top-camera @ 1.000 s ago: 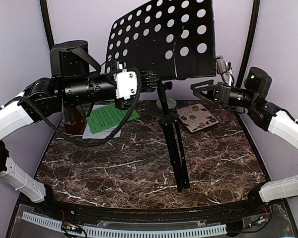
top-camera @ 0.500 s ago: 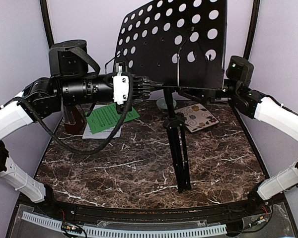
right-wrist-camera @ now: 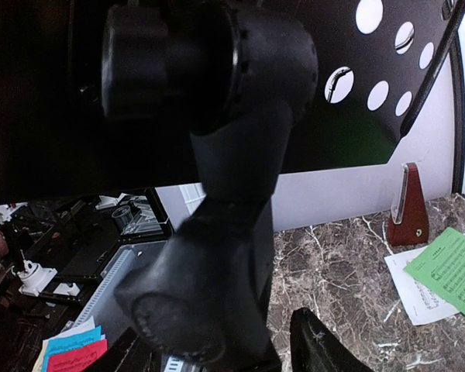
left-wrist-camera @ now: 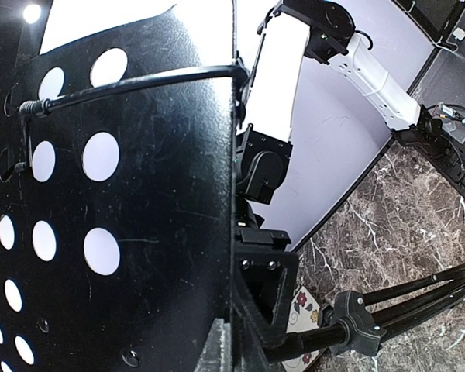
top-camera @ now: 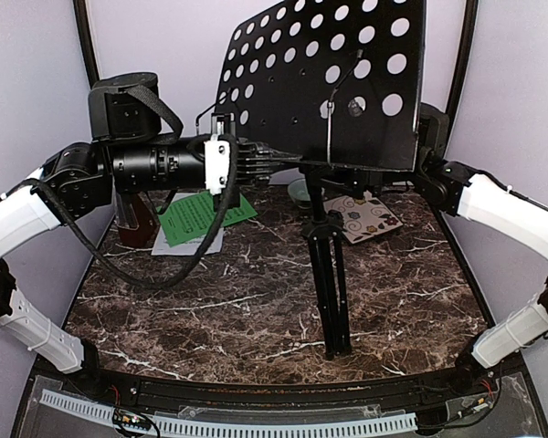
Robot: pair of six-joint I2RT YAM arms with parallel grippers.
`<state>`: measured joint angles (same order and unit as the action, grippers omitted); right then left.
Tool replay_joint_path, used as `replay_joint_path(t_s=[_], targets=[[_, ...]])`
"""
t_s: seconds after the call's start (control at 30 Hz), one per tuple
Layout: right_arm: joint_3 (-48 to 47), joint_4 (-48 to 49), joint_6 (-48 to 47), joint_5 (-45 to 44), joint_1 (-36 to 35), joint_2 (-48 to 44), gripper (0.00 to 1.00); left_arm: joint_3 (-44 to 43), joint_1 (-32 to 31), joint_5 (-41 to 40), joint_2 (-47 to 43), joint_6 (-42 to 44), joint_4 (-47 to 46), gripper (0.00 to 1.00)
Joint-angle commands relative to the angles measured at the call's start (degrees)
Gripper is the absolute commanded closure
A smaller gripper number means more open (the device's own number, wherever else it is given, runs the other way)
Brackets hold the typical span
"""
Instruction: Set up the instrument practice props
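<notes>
The black perforated music stand (top-camera: 333, 78) stands on its tripod (top-camera: 329, 274) mid-table, desk tilted up. My left gripper (top-camera: 276, 155) is shut on the desk's lower left edge; in the left wrist view its fingers (left-wrist-camera: 291, 291) clamp that edge (left-wrist-camera: 234, 232). My right gripper (right-wrist-camera: 217, 341) is hidden behind the desk from above. It stands open, a jaw on each side of the stand's neck joint (right-wrist-camera: 232, 178), with a gap at the right finger (right-wrist-camera: 325, 345). The green sheet (top-camera: 204, 213) lies on the white sheet (top-camera: 194, 243) at back left, beside the red-brown metronome (top-camera: 137, 222).
A small pale green bowl (top-camera: 300, 190) and a cream patterned tile (top-camera: 363, 216) sit behind the tripod at back right. Purple walls close the table on three sides. My right arm (top-camera: 498, 205) reaches in from the right wall side.
The desk has swung more upright and to the right in my left gripper. My right gripper has moved in behind the desk to the neck joint, its jaws narrowing.
</notes>
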<state>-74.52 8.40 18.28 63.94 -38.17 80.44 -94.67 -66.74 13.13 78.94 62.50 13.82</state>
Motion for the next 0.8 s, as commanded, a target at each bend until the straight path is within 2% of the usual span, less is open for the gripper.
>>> replay_joint_path(t_s=[0.0,0.1,0.37,0.4,0.47,0.5,0.63,0.77], targets=[[-2.3,-0.3,-1.3,1.0,-0.6,0.2,0.50,-2.2,-0.4,4.8,-3.0,-1.6,-12.6,1.00],[-2.3,-0.2,-1.5,0.9,-0.6,0.4,0.61,-2.2,-0.4,5.0,-2.9,-1.5,-12.7,1.00],[-1.1,4.6,0.2,1.8,-0.6,-0.2,0.97,-1.2,-0.5,3.9,-3.5,-1.9,-14.5,0.98],[-1.1,4.9,0.0,1.2,-0.5,-0.4,1.00,-0.4,-0.5,3.5,-3.8,-2.4,-15.7,0.90],[-1.3,5.8,0.0,0.2,-0.5,-0.8,1.00,1.0,-0.5,2.2,-4.5,-3.6,-18.0,0.67],[-1.4,7.0,0.2,-0.7,-0.4,-1.1,1.00,1.0,-0.5,1.5,-4.6,-4.1,-18.1,0.59],[-1.6,14.8,4.2,-2.9,0.5,-1.6,1.00,1.9,-0.5,-1.7,-5.7,-5.6,-18.5,0.41],[-3.6,18.0,5.6,-4.8,1.7,-2.1,1.00,6.5,-0.5,-4.2,-9.3,-7.9,-21.6,0.25]])
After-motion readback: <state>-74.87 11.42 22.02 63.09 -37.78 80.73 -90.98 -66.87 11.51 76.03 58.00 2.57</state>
